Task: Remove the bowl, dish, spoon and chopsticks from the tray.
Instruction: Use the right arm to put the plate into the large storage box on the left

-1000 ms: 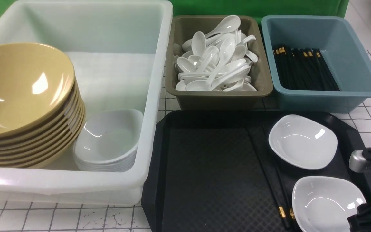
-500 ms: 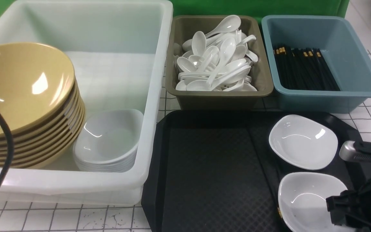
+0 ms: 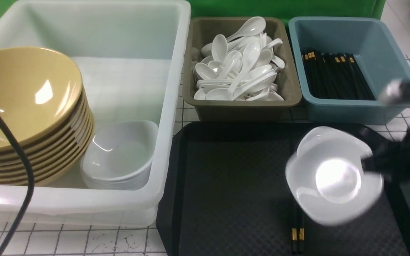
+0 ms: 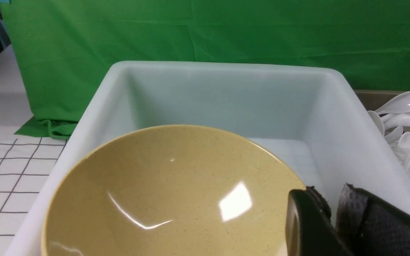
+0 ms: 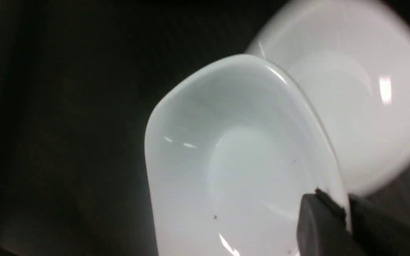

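My right gripper is shut on the rim of a white dish, holding it tilted above the black tray. The right wrist view shows its jaws pinching that dish. A second white dish sits on the tray behind, partly covered. The black chopsticks lie on the tray under the lifted dish, gold bands near the front. The yellow bowl tops a stack in the white tub. My left gripper hovers at the bowl's edge, shut and holding nothing. The spoon cannot be singled out.
The white tub on the left also holds a stack of white dishes. A brown tub of several white spoons and a blue tub of black chopsticks stand behind the tray. A black cable crosses the left foreground.
My right gripper closed on the near dish's rim and lifted it up and back, over the far dish. The chopsticks' gold ends came into view again. My left jaws narrowed.
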